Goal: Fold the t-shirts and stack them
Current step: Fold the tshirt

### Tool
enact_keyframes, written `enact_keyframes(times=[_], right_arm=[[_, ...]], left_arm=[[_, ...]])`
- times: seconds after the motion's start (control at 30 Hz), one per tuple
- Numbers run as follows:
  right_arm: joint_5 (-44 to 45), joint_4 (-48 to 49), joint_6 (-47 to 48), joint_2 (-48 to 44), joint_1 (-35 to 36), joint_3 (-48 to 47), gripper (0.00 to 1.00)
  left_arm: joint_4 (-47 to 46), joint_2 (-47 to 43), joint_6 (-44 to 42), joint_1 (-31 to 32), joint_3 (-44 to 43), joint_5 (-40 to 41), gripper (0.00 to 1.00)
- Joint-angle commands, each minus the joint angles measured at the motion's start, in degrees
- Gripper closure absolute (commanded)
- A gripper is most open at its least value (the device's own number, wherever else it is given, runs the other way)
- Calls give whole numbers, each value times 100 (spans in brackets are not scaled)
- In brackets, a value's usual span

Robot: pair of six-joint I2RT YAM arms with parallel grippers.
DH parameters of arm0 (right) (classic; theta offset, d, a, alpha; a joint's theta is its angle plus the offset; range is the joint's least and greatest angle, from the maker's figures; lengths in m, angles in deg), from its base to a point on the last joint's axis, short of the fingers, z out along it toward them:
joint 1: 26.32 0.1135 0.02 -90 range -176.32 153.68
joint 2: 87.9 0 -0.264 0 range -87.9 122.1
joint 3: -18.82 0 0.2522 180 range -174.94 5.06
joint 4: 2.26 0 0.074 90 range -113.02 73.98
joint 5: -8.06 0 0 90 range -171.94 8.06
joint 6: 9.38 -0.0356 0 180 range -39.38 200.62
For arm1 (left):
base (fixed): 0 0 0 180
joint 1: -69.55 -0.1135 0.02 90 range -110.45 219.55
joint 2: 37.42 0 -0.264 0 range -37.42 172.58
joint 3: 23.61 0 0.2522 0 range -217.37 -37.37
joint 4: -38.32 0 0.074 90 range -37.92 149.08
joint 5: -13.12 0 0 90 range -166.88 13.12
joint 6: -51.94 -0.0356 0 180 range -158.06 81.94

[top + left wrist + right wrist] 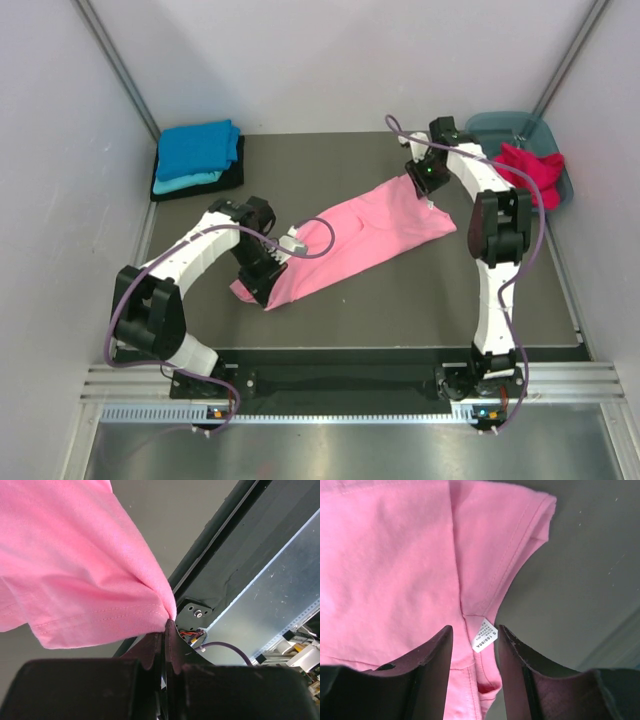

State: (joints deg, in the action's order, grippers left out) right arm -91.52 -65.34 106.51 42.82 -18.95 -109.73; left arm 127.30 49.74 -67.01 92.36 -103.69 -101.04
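A light pink t-shirt point(350, 240) lies stretched diagonally across the dark mat. My left gripper point(263, 286) is shut on its near-left hem corner point(162, 611), which bunches into the fingertips point(172, 630) and is lifted a little. My right gripper point(425, 188) hovers over the far-right end of the shirt, open. Its jaws straddle a side seam and a white size label point(484, 635), with a sleeve point(520, 525) beyond them. Folded bright blue point(197, 146), turquoise point(188, 179) and black point(232, 172) t-shirts are stacked at the back left. A crimson t-shirt point(533, 168) lies crumpled in the tub.
The blue-grey plastic tub point(500, 126) stands at the back right corner, just right of my right arm. Walls close in the mat point(400, 300) at the left, back and right. A metal rail point(350, 385) runs along the near edge by the arm bases.
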Motion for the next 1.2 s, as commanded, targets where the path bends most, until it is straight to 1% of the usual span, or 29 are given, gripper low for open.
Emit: enact_keyframes(times=[0.0,0.17,0.5,0.53,0.57,0.63,0.67,0.73,0.77,0.83,0.9,1.0,1.07,1.17], right_arm=[[-26,-87,39,-37,-96,52,59],[27,-130,83,-20,-131,166,59],[106,-289,136,384,-140,79,60],[106,-315,136,428,-131,35,61],[106,-350,127,498,-140,0,65],[62,-385,118,560,-140,-44,76],[36,-411,118,578,-140,-70,84],[-17,-447,136,674,-140,-123,93],[-26,-438,144,692,-140,-193,100],[-9,-360,127,753,-131,-316,100],[53,-158,127,859,-70,-676,100],[369,211,293,1165,114,-1317,100],[667,720,522,1281,211,-1529,100],[923,1389,812,1430,431,-1530,100]], left_arm=[[1117,-181,-146,22,-153,-36,100],[1109,-234,-155,22,-126,157,100],[1091,-111,-181,22,-258,43,100],[1091,-111,-173,22,-276,26,100],[1091,-120,-181,22,-276,17,100],[1083,-111,-181,22,-276,8,100],[1074,-102,-181,22,-284,-1,100],[1056,-93,-190,31,-284,-27,100],[1047,-85,-199,39,-293,-44,100],[1030,-50,-207,66,-302,-141,100],[1056,-41,-304,153,-328,-264,100],[1047,47,-462,522,-337,-396,100],[1021,65,-664,856,-320,-598,100],[968,249,-814,1409,-250,-782,100]])
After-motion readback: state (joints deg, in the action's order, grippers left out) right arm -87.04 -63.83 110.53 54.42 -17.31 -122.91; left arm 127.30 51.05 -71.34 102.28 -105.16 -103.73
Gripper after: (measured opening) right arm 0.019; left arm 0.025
